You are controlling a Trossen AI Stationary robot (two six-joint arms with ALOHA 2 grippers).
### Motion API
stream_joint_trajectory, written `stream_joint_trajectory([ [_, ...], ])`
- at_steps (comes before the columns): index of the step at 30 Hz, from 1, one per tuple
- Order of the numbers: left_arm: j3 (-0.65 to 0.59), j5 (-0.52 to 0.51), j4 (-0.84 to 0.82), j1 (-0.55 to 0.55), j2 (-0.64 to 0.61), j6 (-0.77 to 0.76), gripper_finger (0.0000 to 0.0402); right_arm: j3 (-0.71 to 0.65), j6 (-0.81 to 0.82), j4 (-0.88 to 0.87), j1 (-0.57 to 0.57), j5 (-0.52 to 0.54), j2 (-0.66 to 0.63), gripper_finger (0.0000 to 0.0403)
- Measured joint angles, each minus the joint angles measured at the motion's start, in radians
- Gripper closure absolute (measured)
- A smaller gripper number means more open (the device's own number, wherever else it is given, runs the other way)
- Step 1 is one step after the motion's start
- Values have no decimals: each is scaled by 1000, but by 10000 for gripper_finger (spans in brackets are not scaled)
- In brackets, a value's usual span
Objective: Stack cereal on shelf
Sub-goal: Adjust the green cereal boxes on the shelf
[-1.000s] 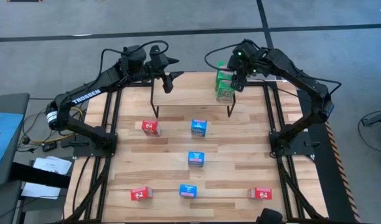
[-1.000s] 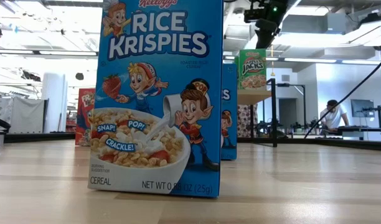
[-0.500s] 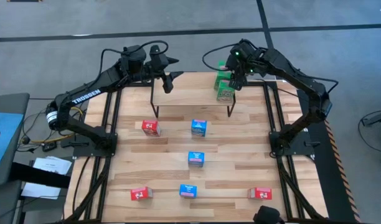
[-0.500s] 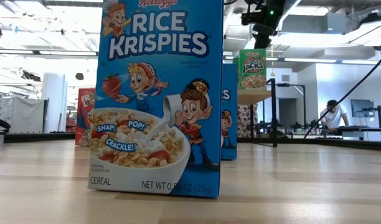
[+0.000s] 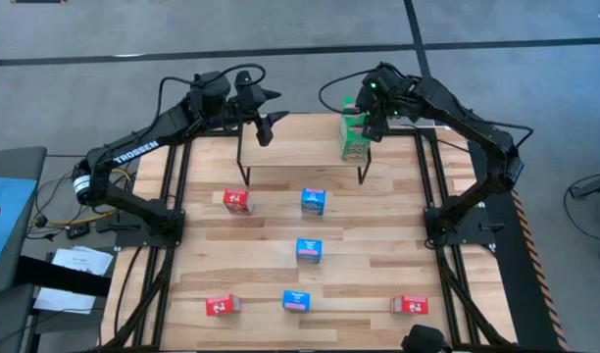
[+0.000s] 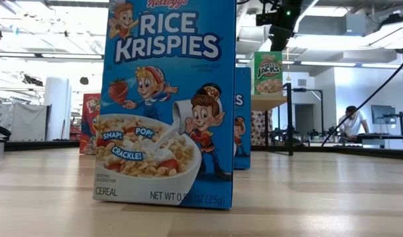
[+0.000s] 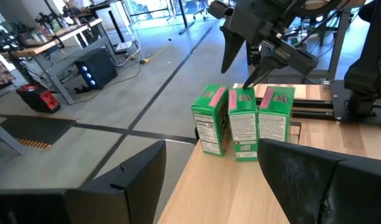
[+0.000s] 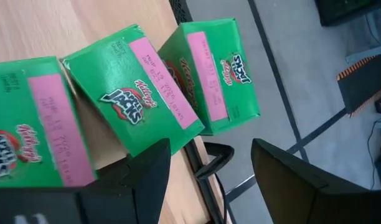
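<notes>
Three green Apple Jacks boxes (image 7: 243, 121) stand upright in a row at the right end of the shelf (image 5: 300, 147), upper centre of the high view, its left part bare. Above them the right gripper (image 7: 246, 62) hangs spread, holding nothing. The left gripper (image 5: 266, 123) is spread too. A blue Rice Krispies box (image 6: 168, 99) fills the low view.
</notes>
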Motion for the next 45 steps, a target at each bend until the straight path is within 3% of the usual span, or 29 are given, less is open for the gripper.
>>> stream_joint_trajectory([
  [45, 0, 1, -1, 0, 0, 0, 159, 36, 63, -39, 52, 69, -2, 152],
])
